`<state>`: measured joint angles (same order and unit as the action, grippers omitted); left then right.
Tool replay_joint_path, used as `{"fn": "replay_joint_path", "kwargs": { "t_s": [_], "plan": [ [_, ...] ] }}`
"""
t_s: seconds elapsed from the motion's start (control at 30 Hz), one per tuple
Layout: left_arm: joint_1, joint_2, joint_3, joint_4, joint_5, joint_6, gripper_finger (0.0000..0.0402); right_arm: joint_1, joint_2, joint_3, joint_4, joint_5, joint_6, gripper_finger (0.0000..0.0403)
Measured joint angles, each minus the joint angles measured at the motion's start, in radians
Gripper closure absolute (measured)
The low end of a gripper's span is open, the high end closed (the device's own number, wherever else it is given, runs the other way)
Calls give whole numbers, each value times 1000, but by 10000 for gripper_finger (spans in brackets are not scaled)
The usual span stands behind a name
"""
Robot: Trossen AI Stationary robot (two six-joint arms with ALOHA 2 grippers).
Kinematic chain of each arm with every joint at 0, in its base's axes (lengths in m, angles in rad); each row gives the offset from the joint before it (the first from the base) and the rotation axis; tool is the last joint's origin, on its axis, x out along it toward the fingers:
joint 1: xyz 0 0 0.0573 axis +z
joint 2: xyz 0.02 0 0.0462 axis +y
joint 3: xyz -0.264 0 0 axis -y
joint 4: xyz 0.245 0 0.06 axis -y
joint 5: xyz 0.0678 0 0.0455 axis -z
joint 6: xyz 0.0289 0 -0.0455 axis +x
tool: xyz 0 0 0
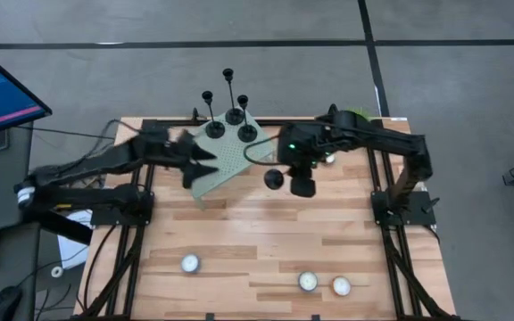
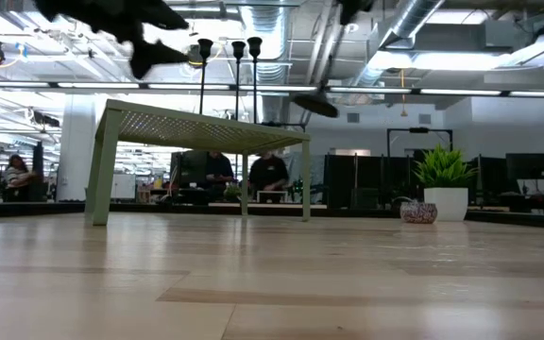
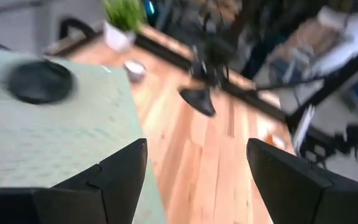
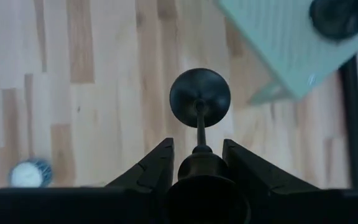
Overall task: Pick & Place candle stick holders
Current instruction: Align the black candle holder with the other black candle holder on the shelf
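Three black candle stick holders [image 1: 236, 116] stand by their disc bases on the pale green perforated stand [image 1: 221, 165] at the table's far middle; their cups show in the low view [image 2: 239, 45]. My right gripper [image 1: 298, 171] is shut on another holder [image 4: 199, 96], just right of the stand and above the table. My left gripper [image 1: 202, 162] is open and empty over the stand's left part; in the left wrist view [image 3: 197, 180] its fingers stand above the stand's top [image 3: 36, 140]. My right gripper pinches the holder's top cup end [image 4: 202, 163] between its two fingers, coming from above and pointing down. The thin stem [image 4: 200, 127] hangs below the fingers with the disc base [image 2: 317, 104] lowest, slightly tilted, and lifted clear of the table.
Three tealight candles lie near the table's front edge [image 1: 190, 263] [image 1: 307, 282] [image 1: 341, 286], one showing in the right wrist view [image 4: 28, 174]. A potted plant [image 2: 439, 179] stands at the far right corner. People sit in the room behind the stand [image 2: 270, 175].
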<state>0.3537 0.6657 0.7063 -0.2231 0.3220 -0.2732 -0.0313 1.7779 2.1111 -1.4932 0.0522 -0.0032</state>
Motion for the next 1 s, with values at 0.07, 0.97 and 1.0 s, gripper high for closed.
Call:
{"fn": "replay_joint_path", "kwargs": {
  "t_s": [0.07,0.97,1.0],
  "plan": [
    [-47,65,0,34,-2,4,124,-6,44,63,-2,1,-33,281],
    [-219,584,319,164,-118,237,124,6,181,230,14,-30,-138,275],
    [-222,588,326,176,-122,247,124,8,181,230,17,-29,-139,280]
  ]
}}
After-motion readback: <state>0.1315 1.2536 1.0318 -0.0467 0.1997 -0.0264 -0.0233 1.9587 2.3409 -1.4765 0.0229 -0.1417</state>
